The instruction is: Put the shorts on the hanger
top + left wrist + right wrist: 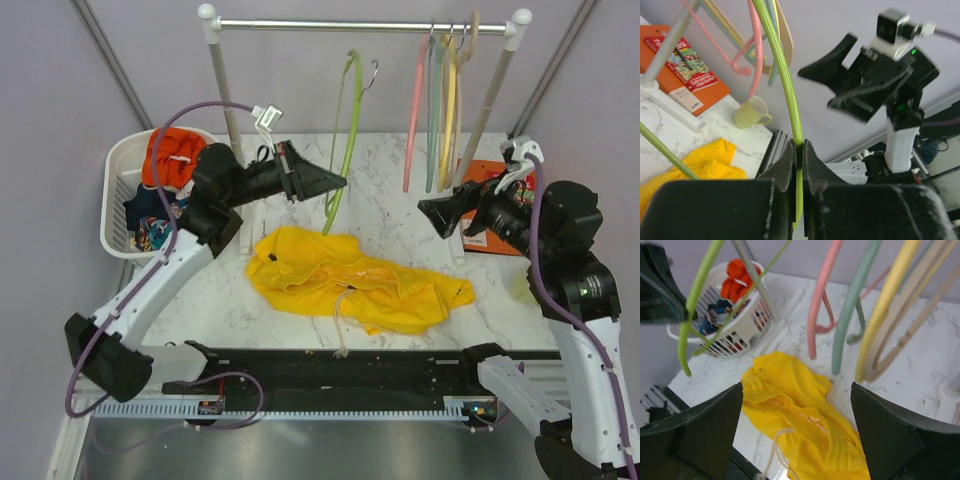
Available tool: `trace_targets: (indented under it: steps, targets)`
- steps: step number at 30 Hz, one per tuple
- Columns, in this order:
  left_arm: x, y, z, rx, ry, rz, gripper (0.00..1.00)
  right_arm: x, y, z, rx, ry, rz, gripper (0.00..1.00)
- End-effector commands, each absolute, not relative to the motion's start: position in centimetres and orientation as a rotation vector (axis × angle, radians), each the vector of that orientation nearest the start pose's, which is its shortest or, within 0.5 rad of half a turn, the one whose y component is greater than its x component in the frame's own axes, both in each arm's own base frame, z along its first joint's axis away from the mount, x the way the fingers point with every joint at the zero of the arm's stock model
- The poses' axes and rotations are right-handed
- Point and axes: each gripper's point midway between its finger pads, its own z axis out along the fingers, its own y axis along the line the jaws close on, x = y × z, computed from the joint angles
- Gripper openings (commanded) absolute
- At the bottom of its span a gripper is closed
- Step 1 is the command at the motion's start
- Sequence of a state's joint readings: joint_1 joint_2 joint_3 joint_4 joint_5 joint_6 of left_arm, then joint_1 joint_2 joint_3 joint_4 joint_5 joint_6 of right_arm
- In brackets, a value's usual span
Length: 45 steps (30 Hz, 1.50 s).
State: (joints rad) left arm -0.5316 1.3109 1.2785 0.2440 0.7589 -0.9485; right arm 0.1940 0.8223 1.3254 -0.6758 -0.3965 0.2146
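The left gripper (799,148) is pressed together on one arm of the hanger (349,120), holding it off the rail (300,24); the right gripper (437,213) is spread and empty, well apart to the side; below and between them the shorts (350,280) lie crumpled on the bench (400,170); hanger in hand, I judge, draping not yet begun; one pair of shorts, one green hanger, four other hangers (445,100) on the rail.

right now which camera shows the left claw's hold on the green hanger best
Left wrist view: the left claw is shut on the green hanger, seen close up. Top external shows the whole hanger, but the contact is tiny there. Right wrist shows only part of the hanger.
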Motion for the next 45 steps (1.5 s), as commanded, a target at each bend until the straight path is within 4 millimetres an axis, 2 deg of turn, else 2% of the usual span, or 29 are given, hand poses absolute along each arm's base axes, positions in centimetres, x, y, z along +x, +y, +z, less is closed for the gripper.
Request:
trace_targets:
  steps: [1,2,3,4,6,8,9,12,13,15,16,18,19,21,22,24,25,29,31,33,35,36,38,41,42,43,44,45]
  targets:
    - [23.4,-28.0,43.5,0.475,1.486,-1.401,0.02,22.2,14.4,48.0,-0.217,1.565,0.874,0.94]
    - [22.0,-26.9,44.2,0.491,1.445,-1.362,0.02,22.2,14.7,48.8,-0.211,1.544,0.908,0.94]
    - [22.0,-26.5,42.6,0.483,1.489,-1.322,0.02,22.2,15.1,49.6,-0.195,1.528,0.953,0.92]
    - [22.3,-25.7,42.4,0.477,1.471,-1.241,0.02,22.6,15.7,51.0,-0.180,1.494,1.023,0.92]
    - [21.8,-24.2,41.7,0.451,1.464,-1.162,0.02,23.1,16.6,52.2,-0.169,1.477,1.112,0.92]
    - [22.0,-23.2,39.8,0.424,1.513,-1.094,0.02,24.7,17.5,53.4,-0.131,1.477,1.198,0.91]
    - [21.3,-22.6,40.3,0.419,1.487,-1.082,0.02,25.1,17.9,54.1,-0.133,1.449,1.219,0.91]
    - [21.0,-21.7,40.3,0.389,1.473,-1.053,0.02,25.9,20.7,53.7,-0.154,1.454,1.288,0.91]
    - [21.1,-21.3,40.2,0.371,1.478,-1.035,0.02,25.6,22.5,54.2,-0.174,1.425,1.321,0.91]
    - [21.2,-21.0,40.2,0.358,1.478,-1.021,0.02,25.3,24.4,54.2,-0.218,1.404,1.335,0.92]
    - [21.1,-20.9,40.2,0.359,1.472,-1.012,0.02,25.2,26.1,54.0,-0.232,1.414,1.350,0.92]
    - [21.0,-20.8,40.3,0.365,1.467,-1.010,0.02,25.1,27.9,53.7,-0.275,1.411,1.344,0.91]
    - [21.0,-20.7,40.4,0.367,1.459,-1.002,0.02,24.9,30.1,52.5,-0.303,1.450,1.361,0.91]
    - [21.1,-20.7,40.6,0.364,1.452,-0.998,0.02,25.5,31.7,52.1,-0.315,1.459,1.318,0.90]
    - [21.1,-20.7,40.5,0.369,1.453,-0.997,0.02,25.6,33.7,50.9,-0.331,1.496,1.318,0.89]
    - [21.1,-20.7,40.4,0.370,1.454,-0.998,0.02,26.5,34.7,50.7,-0.297,1.504,1.278,0.87]
    - [21.1,-20.7,40.4,0.376,1.452,-0.994,0.02,26.9,35.8,49.6,-0.292,1.537,1.269,0.87]
    - [20.7,-20.5,40.8,0.400,1.426,-0.980,0.02,28.2,37.5,47.3,-0.230,1.612,1.260,0.85]
    - [20.4,-20.6,40.7,0.414,1.426,-0.987,0.02,28.1,38.8,46.9,-0.241,1.620,1.284,0.80]
    - [20.4,-20.5,40.2,0.413,1.437,-0.985,0.02,27.8,39.5,47.8,-0.246,1.589,1.312,0.75]
    - [20.5,-20.5,39.6,0.410,1.452,-0.982,0.02,27.6,40.7,47.8,-0.265,1.578,1.317,0.70]
    - [20.5,-20.5,39.4,0.407,1.457,-0.980,0.02,27.7,40.9,48.5,-0.256,1.565,1.312,0.62]
    - [20.6,-20.4,38.7,0.401,1.472,-0.976,0.02,28.5,41.6,47.9,-0.236,1.577,1.268,0.56]
    - [20.9,-20.3,38.3,0.386,1.484,-0.974,0.02,29.2,41.6,47.5,-0.238,1.593,1.223,0.21]
    - [20.8,-20.2,38.3,0.383,1.482,-0.978,0.02,29.2,41.7,46.6,-0.253,1.613,1.203,0.00]
    - [20.7,-20.2,38.4,0.384,1.480,-0.982,0.03,29.0,41.4,46.5,-0.260,1.614,1.196,0.00]
    - [20.6,-20.0,38.3,0.386,1.480,-0.982,0.09,29.4,40.9,46.2,-0.246,1.618,1.167,0.00]
    - [20.4,-20.0,38.2,0.403,1.477,-0.984,0.29,28.9,40.3,46.1,-0.261,1.615,1.151,0.00]
